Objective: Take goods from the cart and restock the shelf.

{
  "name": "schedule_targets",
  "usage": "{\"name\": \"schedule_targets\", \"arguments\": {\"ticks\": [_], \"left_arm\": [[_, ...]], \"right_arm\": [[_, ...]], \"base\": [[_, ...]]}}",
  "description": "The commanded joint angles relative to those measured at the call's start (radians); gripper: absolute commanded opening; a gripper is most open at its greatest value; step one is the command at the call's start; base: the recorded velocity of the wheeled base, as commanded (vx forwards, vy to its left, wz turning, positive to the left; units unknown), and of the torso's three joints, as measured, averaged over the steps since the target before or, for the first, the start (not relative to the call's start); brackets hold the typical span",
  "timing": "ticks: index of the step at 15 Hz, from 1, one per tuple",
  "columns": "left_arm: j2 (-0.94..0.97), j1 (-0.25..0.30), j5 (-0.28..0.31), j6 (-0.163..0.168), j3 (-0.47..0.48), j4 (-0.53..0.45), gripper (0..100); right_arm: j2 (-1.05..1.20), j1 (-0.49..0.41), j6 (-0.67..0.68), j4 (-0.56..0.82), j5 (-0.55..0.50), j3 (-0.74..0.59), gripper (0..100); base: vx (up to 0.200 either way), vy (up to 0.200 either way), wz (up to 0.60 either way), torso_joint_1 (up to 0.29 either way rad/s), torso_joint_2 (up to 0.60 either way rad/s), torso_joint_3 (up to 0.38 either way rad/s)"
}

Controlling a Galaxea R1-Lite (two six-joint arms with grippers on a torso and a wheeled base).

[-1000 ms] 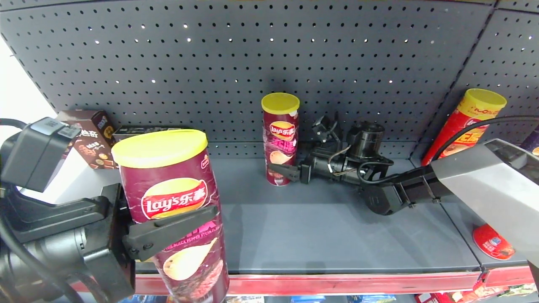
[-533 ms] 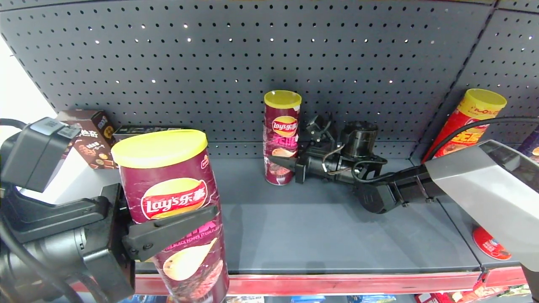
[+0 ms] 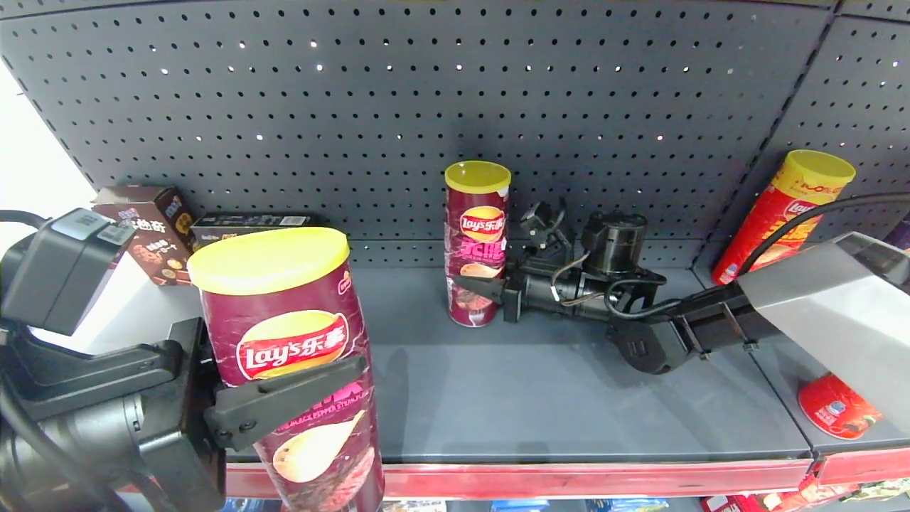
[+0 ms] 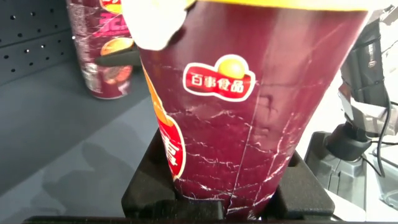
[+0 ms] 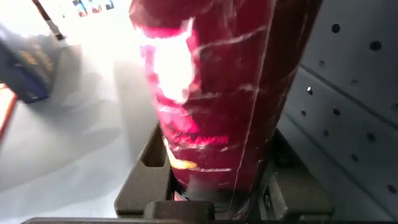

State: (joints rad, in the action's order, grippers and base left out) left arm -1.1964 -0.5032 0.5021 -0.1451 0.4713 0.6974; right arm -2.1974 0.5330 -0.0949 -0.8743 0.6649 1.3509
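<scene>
My left gripper (image 3: pixel 295 380) is shut on a maroon chip can with a yellow lid (image 3: pixel 284 341), held upright in front of the shelf's left front edge. The left wrist view shows that can (image 4: pixel 249 106) between the fingers of the left gripper (image 4: pixel 227 193). A second maroon can (image 3: pixel 476 242) stands upright near the pegboard at the middle of the shelf (image 3: pixel 554 384), with my right gripper (image 3: pixel 478 284) shut on its lower half from the right. In the right wrist view this can (image 5: pixel 217 93) sits in the right gripper (image 5: pixel 211 186). Whether its base touches the shelf is unclear.
A red can with a yellow lid (image 3: pixel 789 213) leans at the back right, and a red can end (image 3: pixel 835 416) lies at the right front. Brown boxes (image 3: pixel 149 231) and a flat dark box (image 3: pixel 249 220) sit at the back left. A pegboard wall (image 3: pixel 455 92) closes the back.
The right gripper has shifted its can a little toward the front near the pegboard. The left gripper and its can have sunk slightly.
</scene>
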Motion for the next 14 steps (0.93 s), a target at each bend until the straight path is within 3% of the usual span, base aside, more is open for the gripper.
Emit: {"name": "schedule_targets", "arguments": {"ticks": [1,3,8,14], "left_arm": [[0.001,0.002,0.001,-0.001,0.001,0.001,0],[0.001,0.002,-0.001,-0.001,0.001,0.001,0],[0.001,0.002,-0.001,-0.001,0.001,0.011,0],[0.001,0.002,-0.001,0.001,0.004,0.011,0]], "right_arm": [[0.096,0.012,-0.002,-0.008,-0.002,-0.075,0],[0.200,0.045,-0.008,-0.052,-0.057,-0.220,0],[0.378,0.094,-0.008,-0.287,-0.074,-0.608,0],[0.397,0.074,-0.046,-0.442,-0.070,-0.829,0]], "base": [[0.000,0.000,0.00,0.000,0.00,0.000],[0.000,0.000,0.00,0.000,0.00,0.000],[0.000,0.000,0.00,0.000,0.00,0.000],[0.000,0.000,0.00,0.000,0.00,0.000]]}}
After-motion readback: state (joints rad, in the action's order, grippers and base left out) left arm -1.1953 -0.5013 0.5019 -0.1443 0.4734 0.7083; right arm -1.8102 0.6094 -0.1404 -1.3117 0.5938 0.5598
